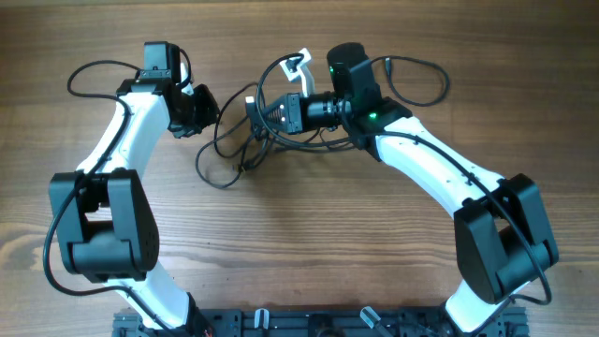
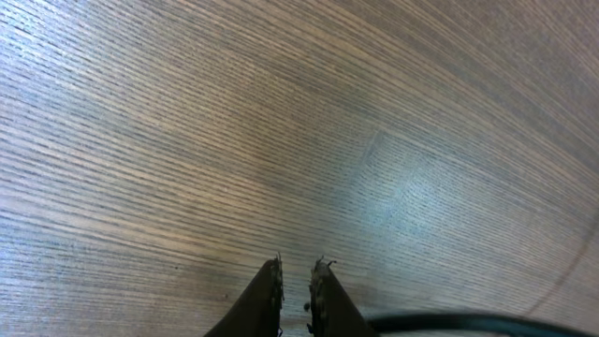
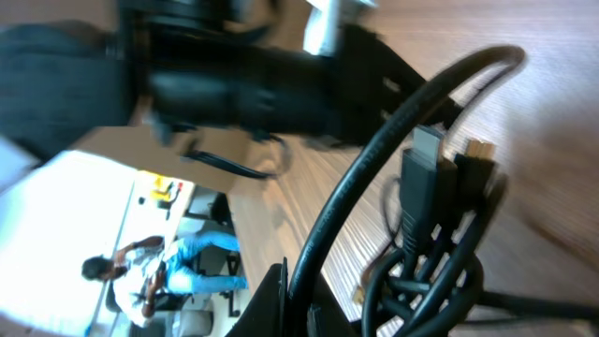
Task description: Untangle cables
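The black cables (image 1: 245, 150) lie as a tangled bundle with loose loops at the table's back middle. My right gripper (image 1: 255, 112) is shut on one black cable (image 3: 374, 178), which runs up between its fingers (image 3: 298, 298). Knotted cords and plug ends (image 3: 423, 164) hang just beside it. My left gripper (image 1: 208, 110) sits at the bundle's left edge. Its fingers (image 2: 297, 270) are almost together, and a black cable (image 2: 449, 323) runs off to the right from behind the right finger. Its fingertips are over bare wood.
A white camera mount (image 1: 299, 64) sticks up behind the right gripper. Thicker black arm wires loop at the back left (image 1: 89, 75) and back right (image 1: 421, 75). A black rail (image 1: 309, 323) runs along the front edge.
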Robot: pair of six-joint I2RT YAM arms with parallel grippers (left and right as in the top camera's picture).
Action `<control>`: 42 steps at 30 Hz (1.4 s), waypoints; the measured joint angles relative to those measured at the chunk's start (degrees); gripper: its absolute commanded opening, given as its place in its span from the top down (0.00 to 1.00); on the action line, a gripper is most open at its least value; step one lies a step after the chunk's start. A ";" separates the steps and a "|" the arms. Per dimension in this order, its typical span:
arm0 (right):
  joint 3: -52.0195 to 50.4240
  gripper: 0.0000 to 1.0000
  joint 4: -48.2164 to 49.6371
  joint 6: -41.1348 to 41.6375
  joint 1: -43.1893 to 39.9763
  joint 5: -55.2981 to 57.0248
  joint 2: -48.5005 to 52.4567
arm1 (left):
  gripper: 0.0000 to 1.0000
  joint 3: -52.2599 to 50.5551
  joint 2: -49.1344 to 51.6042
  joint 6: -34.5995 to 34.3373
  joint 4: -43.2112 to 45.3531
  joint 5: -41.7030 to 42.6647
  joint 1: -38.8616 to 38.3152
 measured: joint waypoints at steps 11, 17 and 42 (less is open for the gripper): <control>0.00 0.96 -3.06 -3.85 0.00 -1.38 0.00 | 0.47 0.00 0.00 15.28 -0.61 26.40 6.49; 0.00 0.96 -3.04 -5.07 0.00 -3.26 0.00 | 0.31 0.00 0.00 31.45 -7.39 47.89 10.88; 0.00 0.96 -1.77 -4.39 -1.62 -7.37 0.00 | 0.96 0.00 0.00 36.65 -1.22 49.66 -1.95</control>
